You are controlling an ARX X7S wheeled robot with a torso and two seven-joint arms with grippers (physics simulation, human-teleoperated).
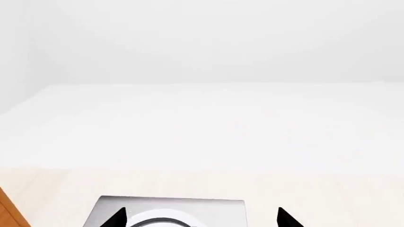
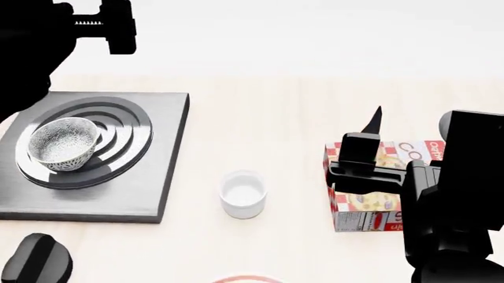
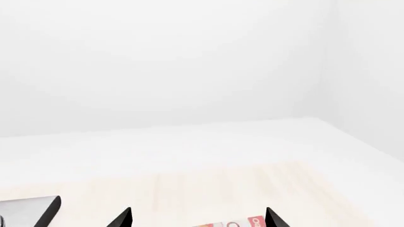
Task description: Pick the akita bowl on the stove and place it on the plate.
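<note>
The akita bowl (image 2: 63,144), white with a dense speckled pattern, sits upright on the raised rings of the dark grey stove (image 2: 162,177) at the left of the head view. My left arm (image 2: 47,35) hangs above the stove's far left corner, apart from the bowl. In the left wrist view my left gripper (image 1: 202,220) is open, with the stove's far edge (image 1: 215,208) between its tips. My right gripper (image 3: 197,220) is open and holds nothing; its fingertip (image 2: 376,121) rises over the box. Only a sliver of the plate's red-ringed rim (image 2: 245,278) shows at the bottom edge.
A small plain white cup (image 2: 242,193) stands between the stove and a red-and-white checked carton (image 2: 362,203), which also shows as a carton (image 3: 233,223) in the right wrist view. The stove's black knob (image 2: 35,259) is at the near left. The light wooden tabletop (image 2: 275,118) ends at a white wall.
</note>
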